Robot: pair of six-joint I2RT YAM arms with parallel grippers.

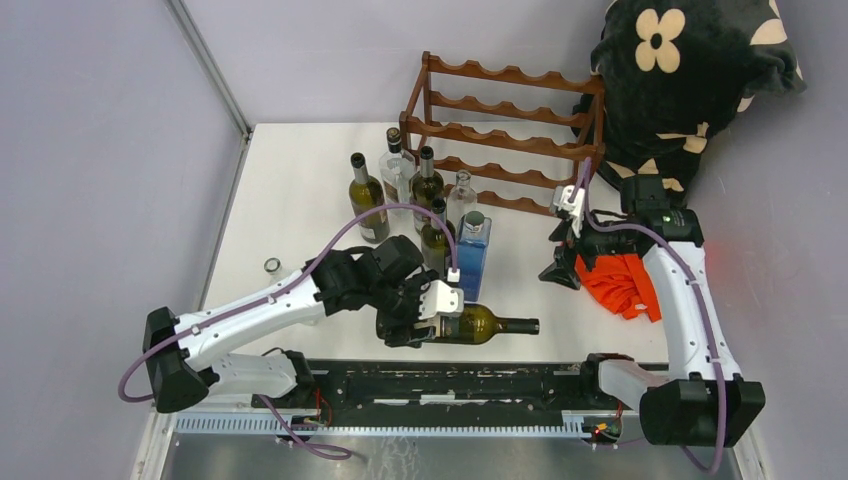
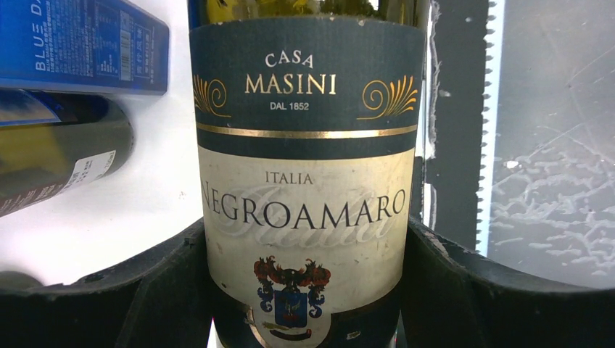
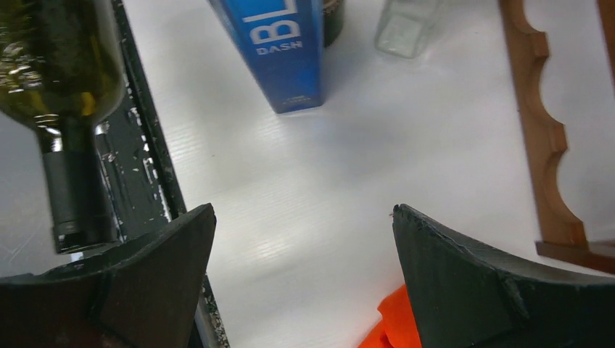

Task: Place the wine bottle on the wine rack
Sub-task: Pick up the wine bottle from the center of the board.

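My left gripper (image 1: pixel 432 322) is shut on a green wine bottle (image 1: pixel 490 324) and holds it on its side near the table's front edge, neck pointing right. In the left wrist view the bottle's label (image 2: pixel 304 181) fills the frame between my fingers (image 2: pixel 167 290). Its neck also shows in the right wrist view (image 3: pixel 72 196). The reddish-brown wine rack (image 1: pixel 505 130) stands at the back of the table; a scalloped rail of it shows in the right wrist view (image 3: pixel 540 123). My right gripper (image 1: pixel 562 268) is open and empty over the table, right of the bottle.
Several upright bottles (image 1: pixel 410 190) and a blue bottle (image 1: pixel 472 250) stand in front of the rack. An orange cloth (image 1: pixel 620 282) lies under my right arm. A clear glass bottle stands at the left. A black flowered cushion (image 1: pixel 690 70) sits back right.
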